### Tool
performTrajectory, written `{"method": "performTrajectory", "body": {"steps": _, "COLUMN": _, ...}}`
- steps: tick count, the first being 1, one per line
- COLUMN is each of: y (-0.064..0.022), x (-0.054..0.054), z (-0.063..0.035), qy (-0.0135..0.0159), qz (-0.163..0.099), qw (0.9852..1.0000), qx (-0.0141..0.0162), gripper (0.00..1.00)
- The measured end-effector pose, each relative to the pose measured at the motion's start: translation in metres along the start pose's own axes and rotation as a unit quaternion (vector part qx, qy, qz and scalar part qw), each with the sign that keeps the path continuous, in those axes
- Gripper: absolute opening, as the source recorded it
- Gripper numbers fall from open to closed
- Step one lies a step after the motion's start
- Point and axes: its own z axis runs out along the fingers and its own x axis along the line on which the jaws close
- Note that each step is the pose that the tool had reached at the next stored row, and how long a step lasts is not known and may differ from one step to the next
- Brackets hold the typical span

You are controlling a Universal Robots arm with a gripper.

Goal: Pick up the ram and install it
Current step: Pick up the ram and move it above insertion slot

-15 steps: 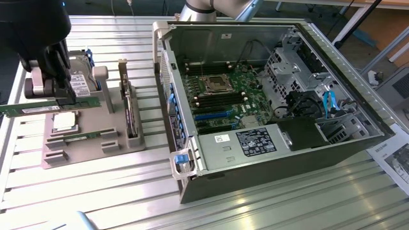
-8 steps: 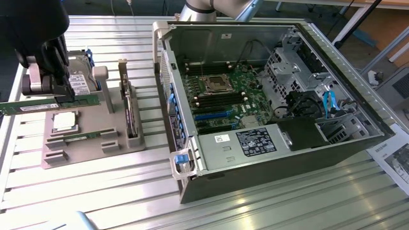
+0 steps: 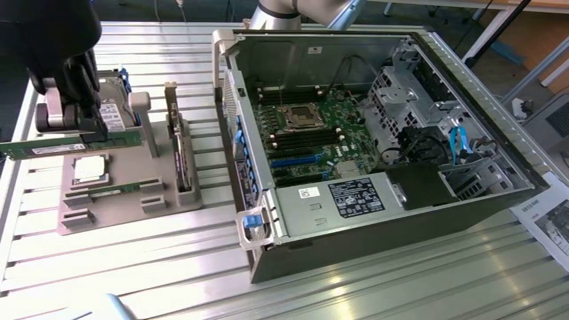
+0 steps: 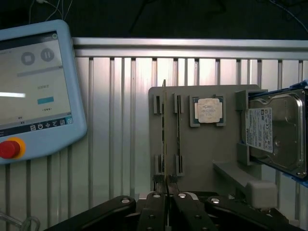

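Note:
My gripper (image 3: 68, 131) hangs at the exterior view's left, over the grey parts fixture (image 3: 133, 207), shut on a ram stick. This ram (image 3: 53, 148) is a long green strip, held level by its top edge and lifted clear of the fixture. In the wrist view the held ram (image 4: 164, 130) appears edge-on, running out from between the fingers of the gripper (image 4: 166, 204). A second ram stick (image 3: 114, 191) (image 4: 178, 130) stands in its fixture holders. The open computer case (image 3: 498, 207) lies to the right, with the motherboard (image 3: 307, 137) and its dark memory slots exposed.
The fixture also carries a square silver processor (image 3: 90, 169) (image 4: 208, 110), a dark expansion card (image 3: 181, 157) standing on edge and a hard drive (image 4: 274, 134). A teach pendant (image 4: 33, 91) lies on the slatted metal table (image 3: 178, 280). Cables and a drive cage crowd the case's right side.

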Motion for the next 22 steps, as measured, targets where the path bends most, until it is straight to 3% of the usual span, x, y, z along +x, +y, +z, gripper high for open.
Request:
{"method": "performTrajectory", "body": {"steps": 5, "y": -0.0071, "x": 0.0, "z": -0.0002, "qy": 0.0, "qz": 0.0, "qw": 1.0, "qx": 0.0, "gripper": 0.12}}
{"method": "performTrajectory", "body": {"steps": 20, "y": -0.0398, "x": 0.0, "z": -0.001, "qy": 0.0, "qz": 0.0, "qw": 1.0, "qx": 0.0, "gripper": 0.12}}
{"method": "performTrajectory", "body": {"steps": 22, "y": -0.0407, "x": 0.0, "z": -0.001, "qy": 0.0, "qz": 0.0, "qw": 1.0, "qx": 0.0, "gripper": 0.12}}
